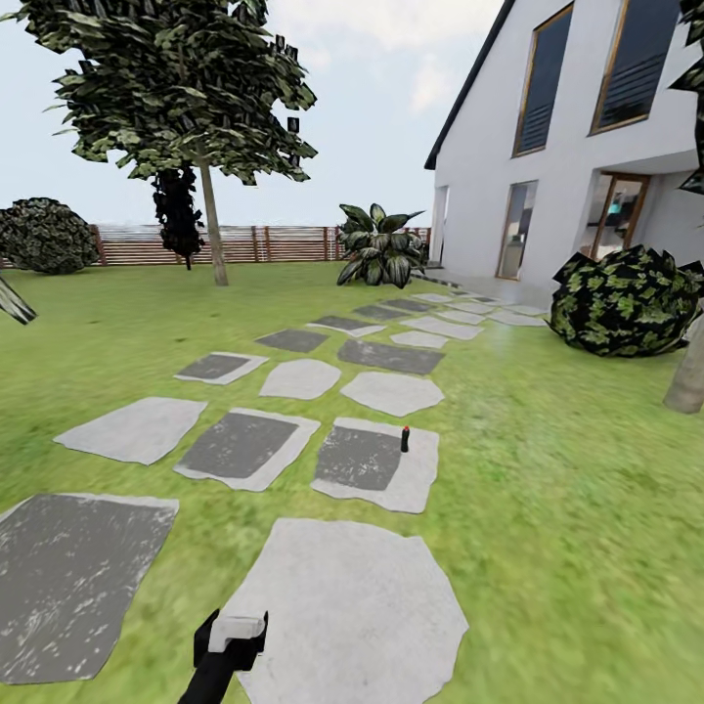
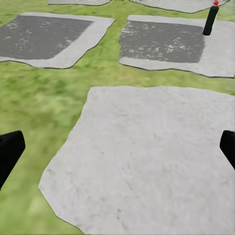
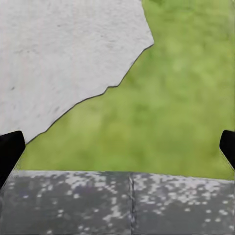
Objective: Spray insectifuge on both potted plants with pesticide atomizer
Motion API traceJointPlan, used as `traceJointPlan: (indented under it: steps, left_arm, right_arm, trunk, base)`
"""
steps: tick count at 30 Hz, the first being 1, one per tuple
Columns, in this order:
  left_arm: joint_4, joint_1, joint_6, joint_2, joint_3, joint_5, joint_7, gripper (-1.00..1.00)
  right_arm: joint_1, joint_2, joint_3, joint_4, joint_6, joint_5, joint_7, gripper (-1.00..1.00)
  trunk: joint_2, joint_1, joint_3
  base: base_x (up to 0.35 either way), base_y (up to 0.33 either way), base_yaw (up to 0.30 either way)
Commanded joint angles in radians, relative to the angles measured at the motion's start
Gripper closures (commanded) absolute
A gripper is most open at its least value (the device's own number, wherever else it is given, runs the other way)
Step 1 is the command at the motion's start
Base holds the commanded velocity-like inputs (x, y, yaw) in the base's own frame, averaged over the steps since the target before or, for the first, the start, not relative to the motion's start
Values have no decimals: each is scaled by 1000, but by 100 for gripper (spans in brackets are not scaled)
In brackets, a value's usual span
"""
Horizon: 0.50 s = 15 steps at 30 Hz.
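The pesticide atomizer (image 1: 404, 438) is a small dark upright bottle with a red dot on top, standing on the right part of a stepping stone (image 1: 376, 464) ahead of me. In the left wrist view the atomizer (image 2: 210, 19) stands well beyond the fingers. My left gripper (image 1: 232, 628) hangs low over a pale stone (image 1: 352, 606); it is open (image 2: 117, 147) with nothing between its fingers (image 2: 10, 149). My right gripper (image 3: 117, 147) is open over grass beside a pale stone (image 3: 58, 54). The two potted plants are out of view.
Stepping stones (image 1: 298, 378) run across the lawn toward a white house (image 1: 567, 147). A tree (image 1: 210, 225) and a big broad-leaved plant (image 1: 379, 244) stand before the wooden fence (image 1: 264, 244). Round dark bushes (image 1: 626, 298) sit at right and far left (image 1: 44, 235). A trunk (image 1: 687, 376) rises at right.
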Motion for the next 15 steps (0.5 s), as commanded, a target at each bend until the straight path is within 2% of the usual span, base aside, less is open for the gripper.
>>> traceJointPlan:
  steps: [1,15]
  left_arm:
    - [0,-1,-3,0,1,-6,0,-100]
    - [1,-1,-2,-1,1,-5,-1,-100]
  right_arm:
    - [0,0,-1,0,-2,-1,-1,-100]
    - [0,0,-1,0,-2,-1,-2,-100]
  trunk:
    - [0,0,-1]
    - [0,0,-1]
  base:
    - [339,0,0]
    - [339,0,0]
